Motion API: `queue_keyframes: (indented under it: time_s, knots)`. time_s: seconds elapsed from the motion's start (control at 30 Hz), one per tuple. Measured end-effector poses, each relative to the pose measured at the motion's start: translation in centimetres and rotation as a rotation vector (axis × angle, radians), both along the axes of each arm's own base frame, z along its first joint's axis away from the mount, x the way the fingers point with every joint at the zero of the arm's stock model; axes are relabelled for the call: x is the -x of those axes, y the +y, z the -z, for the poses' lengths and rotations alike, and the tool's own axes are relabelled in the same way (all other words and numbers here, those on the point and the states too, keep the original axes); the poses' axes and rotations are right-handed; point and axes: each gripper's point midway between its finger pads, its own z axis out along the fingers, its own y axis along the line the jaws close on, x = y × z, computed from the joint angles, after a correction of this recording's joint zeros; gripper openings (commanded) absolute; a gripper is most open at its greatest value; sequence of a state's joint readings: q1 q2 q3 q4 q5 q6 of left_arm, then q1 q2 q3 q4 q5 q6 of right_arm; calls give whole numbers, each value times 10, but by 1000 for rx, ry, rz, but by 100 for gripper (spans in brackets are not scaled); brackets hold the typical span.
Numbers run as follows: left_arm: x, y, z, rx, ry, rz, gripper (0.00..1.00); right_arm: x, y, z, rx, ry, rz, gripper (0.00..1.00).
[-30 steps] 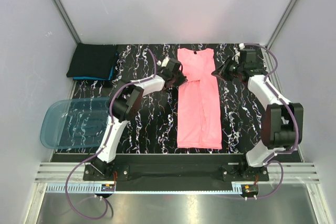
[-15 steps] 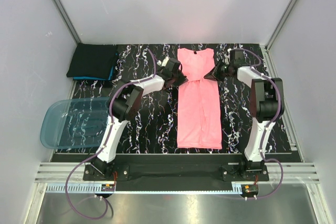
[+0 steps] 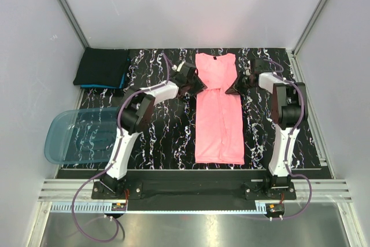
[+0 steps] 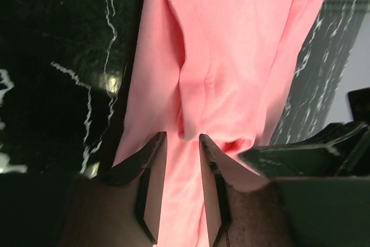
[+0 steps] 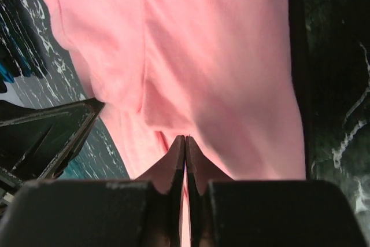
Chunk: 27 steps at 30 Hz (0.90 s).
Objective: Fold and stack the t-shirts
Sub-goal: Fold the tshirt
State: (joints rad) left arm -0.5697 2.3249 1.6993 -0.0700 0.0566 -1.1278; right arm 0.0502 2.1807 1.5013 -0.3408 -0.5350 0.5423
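Left jaws parted, right jaws pressed together over pink t-shirt (image 3: pixel 218 114), tub (image 3: pixel 75 137) well apart.

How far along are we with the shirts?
Done: black and teal shirts lie folded and stacked in the far left corner. In hand: pink shirt folded into a long strip, left tool open, right tool shut, flanking its upper part. Left: fold it shorter, stack it.

pink t-shirt (image 3: pixel 218 111): plain salmon, sides folded in to a long narrow strip, lying flat mid-table, collar at the far end
neck label (image 3: pixel 214 56): small, dark, at the collar
black t-shirt (image 3: pixel 101 66): folded, far left corner
teal t-shirt (image 3: pixel 120 81): folded under the black one, only its edge showing
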Motion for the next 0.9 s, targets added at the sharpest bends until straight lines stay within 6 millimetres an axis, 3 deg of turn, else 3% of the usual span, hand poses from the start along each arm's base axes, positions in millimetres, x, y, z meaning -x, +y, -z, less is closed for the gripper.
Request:
queue_keyframes:
  time_s: [0.1, 0.23, 0.4, 0.5, 0.63, 0.73, 0.9]
  knots:
    - [13, 7, -16, -39, -5, 34, 35, 1, -3, -15, 16, -15, 10, 5]
    - [47, 15, -64, -95, -60, 111, 36, -4, -4, -33, 23, -54, 11, 3]
    - [115, -15, -119, -99, -174, 295, 39, -5, -5, -33, 32, -57, 8, 1]
    - [165, -36, -115, -105, -172, 421, 41, -9, -6, -31, 36, -58, 8, 0]
    - [221, -55, -85, -140, -109, 565, 41, -20, -3, -34, 23, -80, 0, 0]
    - [238, -59, -71, -161, -74, 604, 41, -27, 0, -36, 7, -96, -3, 0]
    - [248, -61, -57, -184, -43, 624, 41, -38, 7, -32, -35, -111, -24, 0]
